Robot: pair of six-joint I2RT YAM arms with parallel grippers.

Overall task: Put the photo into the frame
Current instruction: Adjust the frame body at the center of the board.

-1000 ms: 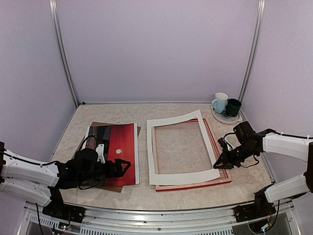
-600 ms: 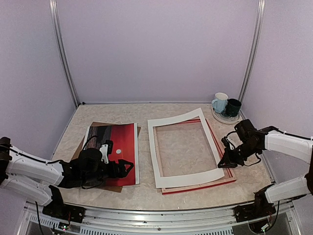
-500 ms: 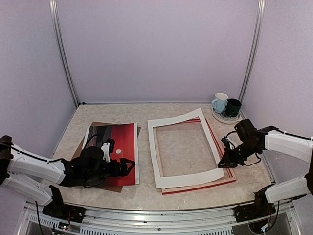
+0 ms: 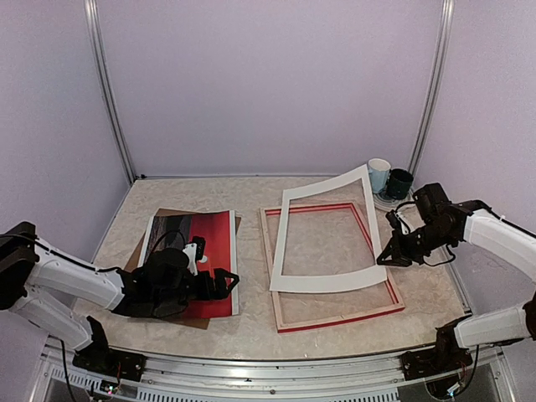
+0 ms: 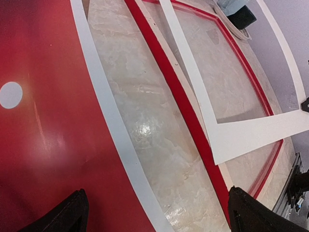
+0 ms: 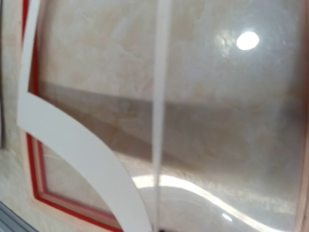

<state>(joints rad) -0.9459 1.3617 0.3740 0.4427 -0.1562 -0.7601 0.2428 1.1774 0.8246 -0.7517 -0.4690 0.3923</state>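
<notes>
Jaws of the left gripper stand spread wide, its black fingertips low over the near right corner of the photo and closed on nothing; we see that arm lying low, stretched in from the left across the table. The photo lies flat on a brown backing board on the left side, outside the frame, with a strip of bare table between them. Further right, the right arm bends in from the side, wrist tipped down, and the right gripper is pinched on the right edge of a white mat. The mat hangs tilted over the frame's opening, right side raised highest; we cannot tell whether its near edge touches. The frame lies flat beneath. Beyond, at the far right, stand a pale mug and a dark mug
</notes>
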